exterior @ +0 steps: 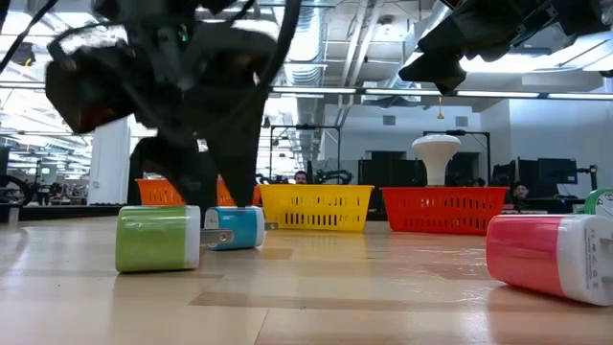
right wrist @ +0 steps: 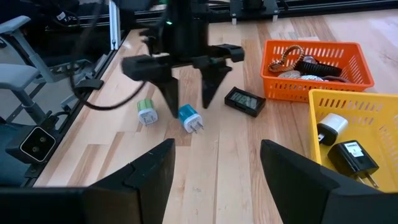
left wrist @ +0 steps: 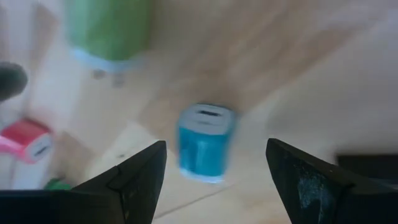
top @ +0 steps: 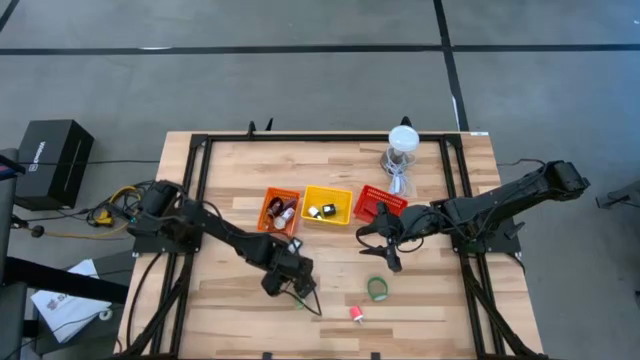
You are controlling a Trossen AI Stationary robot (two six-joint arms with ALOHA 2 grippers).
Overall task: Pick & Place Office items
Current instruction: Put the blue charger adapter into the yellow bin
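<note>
A blue charger cube (left wrist: 205, 142) lies on its side on the wooden table, prongs showing in the right wrist view (right wrist: 190, 118). My left gripper (left wrist: 216, 143) hovers open just above it, a finger standing on either side without touching. A green charger (right wrist: 146, 112) lies close by, and a red one (exterior: 546, 254) sits nearer the front edge beside a green ring (top: 377, 289). A flat black device (right wrist: 244, 101) rests near the orange basket. My right gripper (right wrist: 217, 144) hangs open over the table's middle (top: 382, 250), in front of the red basket.
Three mesh baskets stand in a row: orange (top: 280, 210) with several pieces inside, yellow (top: 327, 205) with a white and a black charger, red (top: 380, 203). A white bulb-shaped lamp stands behind the red one. Bare wood lies near the front edge.
</note>
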